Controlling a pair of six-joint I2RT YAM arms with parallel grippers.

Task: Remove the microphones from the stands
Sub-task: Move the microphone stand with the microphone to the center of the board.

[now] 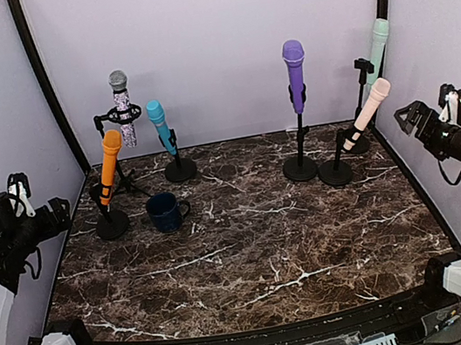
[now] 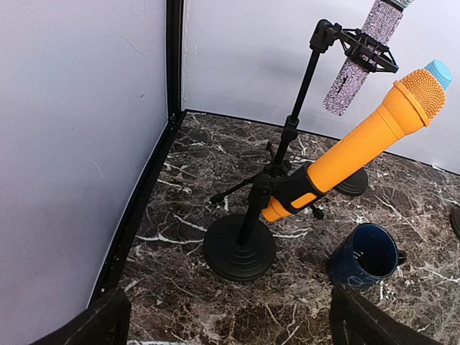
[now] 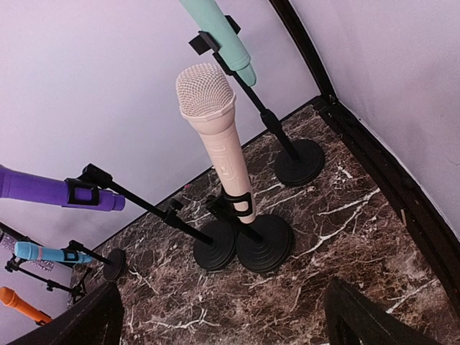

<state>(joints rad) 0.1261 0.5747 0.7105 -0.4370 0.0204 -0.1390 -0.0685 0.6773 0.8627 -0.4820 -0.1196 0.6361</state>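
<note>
Several microphones stand in clips on black stands. At the left are an orange one [image 1: 110,164], a glittery silver one [image 1: 122,106] and a cyan one [image 1: 160,127]. At the right are a purple one [image 1: 294,73], a mint one [image 1: 378,46] and a pink one [image 1: 370,109]. My left gripper [image 1: 58,212] is open and empty, left of the orange microphone [image 2: 359,154] and apart from it. My right gripper [image 1: 407,118] is open and empty, right of the pink microphone [image 3: 219,136] and apart from it.
A dark blue mug [image 1: 164,211] stands beside the orange microphone's round base [image 1: 113,224]; it also shows in the left wrist view [image 2: 365,255]. The purple and pink stands' bases [image 3: 241,244] touch. Grey walls and black corner posts [image 1: 46,88] close in the marble table [image 1: 254,257].
</note>
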